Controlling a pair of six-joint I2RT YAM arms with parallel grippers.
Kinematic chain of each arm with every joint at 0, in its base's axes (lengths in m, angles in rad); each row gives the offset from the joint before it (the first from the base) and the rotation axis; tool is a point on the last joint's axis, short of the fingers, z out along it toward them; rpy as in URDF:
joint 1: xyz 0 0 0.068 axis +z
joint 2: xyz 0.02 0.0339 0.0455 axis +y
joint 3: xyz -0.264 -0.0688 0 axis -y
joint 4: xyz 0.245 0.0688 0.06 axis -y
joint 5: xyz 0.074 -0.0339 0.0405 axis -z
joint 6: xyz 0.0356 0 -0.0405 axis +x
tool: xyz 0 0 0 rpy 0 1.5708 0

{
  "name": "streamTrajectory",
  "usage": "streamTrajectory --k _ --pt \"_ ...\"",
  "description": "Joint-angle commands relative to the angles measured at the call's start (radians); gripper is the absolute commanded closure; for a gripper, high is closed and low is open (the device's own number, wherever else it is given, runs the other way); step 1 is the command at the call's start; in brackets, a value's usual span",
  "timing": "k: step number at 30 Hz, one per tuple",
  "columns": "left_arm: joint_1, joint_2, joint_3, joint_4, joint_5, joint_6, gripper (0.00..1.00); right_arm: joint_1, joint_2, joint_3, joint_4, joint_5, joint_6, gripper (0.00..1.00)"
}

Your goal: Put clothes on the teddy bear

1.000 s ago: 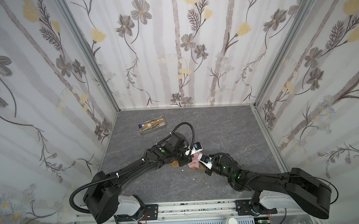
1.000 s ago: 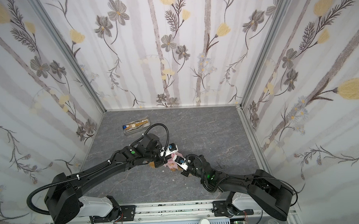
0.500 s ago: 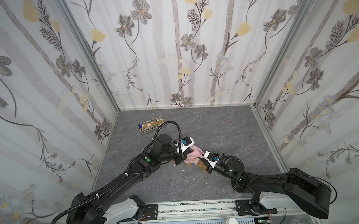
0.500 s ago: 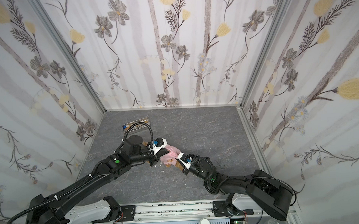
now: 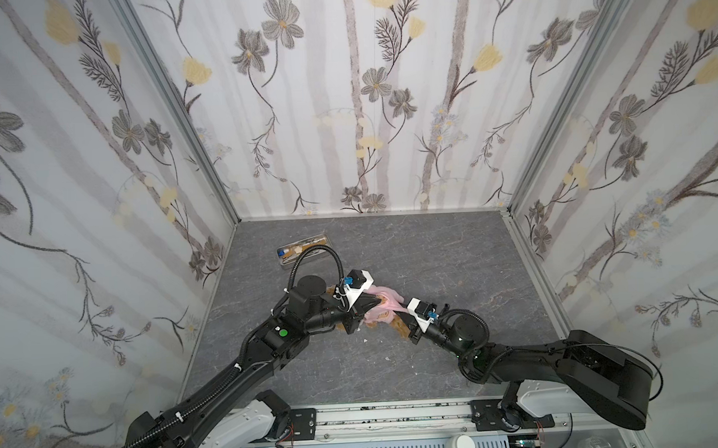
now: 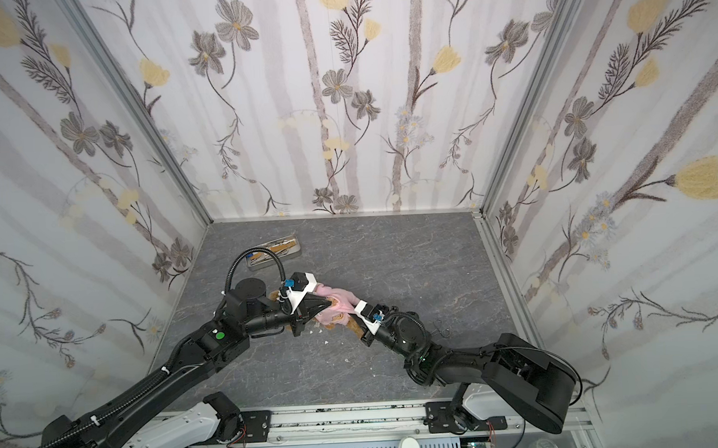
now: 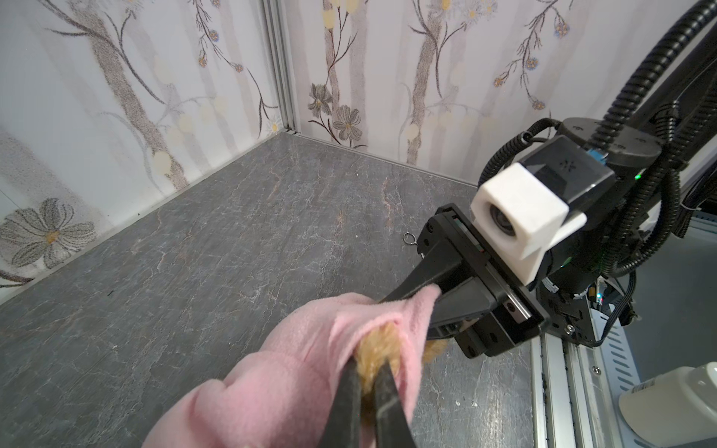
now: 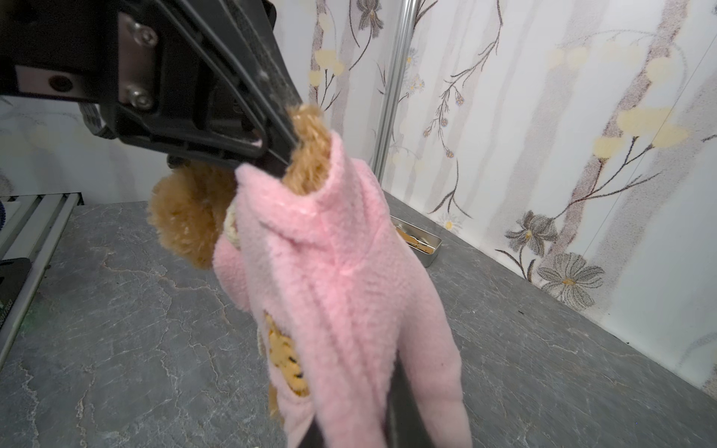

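Over the middle of the counter point(image 5: 434, 263), the soft, probably light teddy bear point(image 8: 186, 217) is hanging by a paw, a sound handhold, pinched in the closed left claw point(image 7: 366, 366), while the nearly closed right claw point(image 7: 411, 310) is gripping its stretchy pink fleece shirt point(image 8: 341, 279).

Left claw point(image 6: 332, 304), right claw point(image 6: 356, 312), teddy bear point(image 6: 354, 326), pink shirt point(image 6: 340, 298)

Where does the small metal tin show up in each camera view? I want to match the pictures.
Top view: the metal tin lies at the back left of the floor, near the left wall.
Top view: same spot, partly behind the left arm's cable.
Left wrist: not in it.
Right wrist: on the floor beyond the pink shirt, near the wall.
Shared landmark: the pink shirt, in all four.
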Motion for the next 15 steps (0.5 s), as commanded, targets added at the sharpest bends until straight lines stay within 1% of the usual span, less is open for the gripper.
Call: streamTrajectory --k 1,3,7,10,13,14,15 --pt "0.002 -0.011 -0.012 0.065 0.045 -0.039 1.0 -0.007 0.005 0.012 0.041 -0.003 0.013 1.0" --pt "-0.003 0.0 -0.015 0.047 0.038 -0.017 1.0 -0.009 0.002 0.016 0.027 -0.026 0.008 1.0" --pt "-0.023 0.027 -0.009 -0.021 -0.044 0.072 1.0 -0.007 -0.023 0.045 -0.076 -0.078 -0.019 1.0" --pt "-0.035 0.036 -0.01 -0.047 -0.09 0.122 1.0 -0.006 -0.04 0.046 -0.116 -0.08 -0.035 1.0" --pt "-0.042 0.042 -0.01 -0.057 -0.123 0.147 1.0 -0.007 -0.053 0.051 -0.152 -0.082 -0.044 1.0" --pt "-0.044 0.044 -0.01 -0.062 -0.133 0.158 0.97 -0.009 -0.056 0.05 -0.155 -0.083 -0.046 1.0" --pt "-0.046 0.044 -0.009 -0.066 -0.139 0.166 0.89 -0.009 -0.056 0.049 -0.157 -0.084 -0.046 1.0"
